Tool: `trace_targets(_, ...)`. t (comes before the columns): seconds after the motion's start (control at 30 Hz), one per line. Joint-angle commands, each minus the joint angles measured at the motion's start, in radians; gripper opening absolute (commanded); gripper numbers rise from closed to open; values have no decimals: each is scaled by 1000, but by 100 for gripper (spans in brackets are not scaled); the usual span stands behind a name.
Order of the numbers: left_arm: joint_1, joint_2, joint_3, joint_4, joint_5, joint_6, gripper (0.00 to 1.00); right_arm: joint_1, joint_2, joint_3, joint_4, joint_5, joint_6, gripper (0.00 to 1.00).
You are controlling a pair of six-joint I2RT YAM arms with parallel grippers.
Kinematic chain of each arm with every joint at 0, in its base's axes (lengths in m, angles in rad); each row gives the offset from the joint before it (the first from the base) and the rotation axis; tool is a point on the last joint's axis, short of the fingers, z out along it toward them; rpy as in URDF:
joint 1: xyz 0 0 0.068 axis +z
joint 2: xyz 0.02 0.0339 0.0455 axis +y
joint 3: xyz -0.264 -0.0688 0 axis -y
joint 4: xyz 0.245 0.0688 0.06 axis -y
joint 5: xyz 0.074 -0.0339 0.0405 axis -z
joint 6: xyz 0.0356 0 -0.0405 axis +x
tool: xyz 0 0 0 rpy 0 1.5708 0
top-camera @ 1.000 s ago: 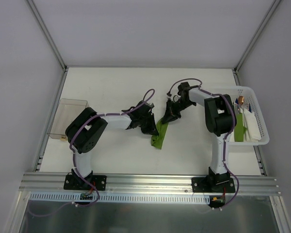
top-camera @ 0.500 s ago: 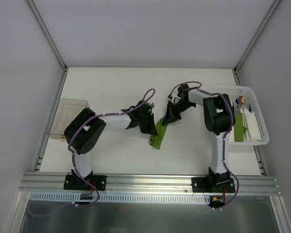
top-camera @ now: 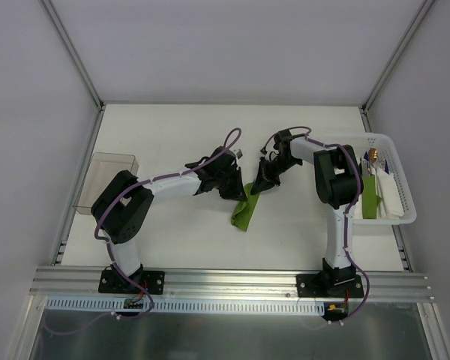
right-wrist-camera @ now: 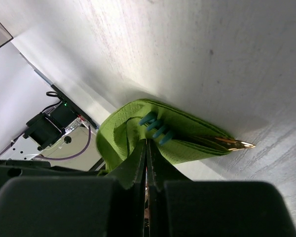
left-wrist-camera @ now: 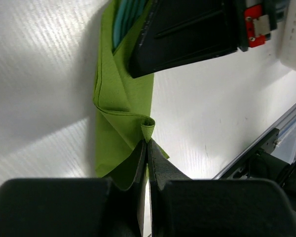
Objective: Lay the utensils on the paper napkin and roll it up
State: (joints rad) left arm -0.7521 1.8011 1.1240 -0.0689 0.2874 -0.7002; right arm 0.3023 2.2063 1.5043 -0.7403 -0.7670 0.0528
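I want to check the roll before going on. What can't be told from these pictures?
- How many utensils: every view, the paper napkin wraps them; only teal tines and a gold tip show.
- Napkin's far end: top view, under the left gripper and right gripper.
- Basket contents: top view, too small; the right arm covers part.

White table (top-camera: 172, 127) was boxed in by pale grey walls (top-camera: 225, 45) behind it and at both sides. Aluminium rail (top-camera: 232, 281) ran along its near edge. Lighting was even.
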Motion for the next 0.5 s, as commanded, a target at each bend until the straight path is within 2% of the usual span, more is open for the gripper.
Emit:
trace_targets(0.0,-18,-14,51,-2,33,2,0,18,1,-6,-31,149,-2,0)
trace_targets(0.17,-35,24,85,24,73,-12,0,23,-14,-12,-31,170,4,0)
trace_targets(0.47,-88,79,42,127,131,-18,0,23,-16,-18,-31,184,13,0)
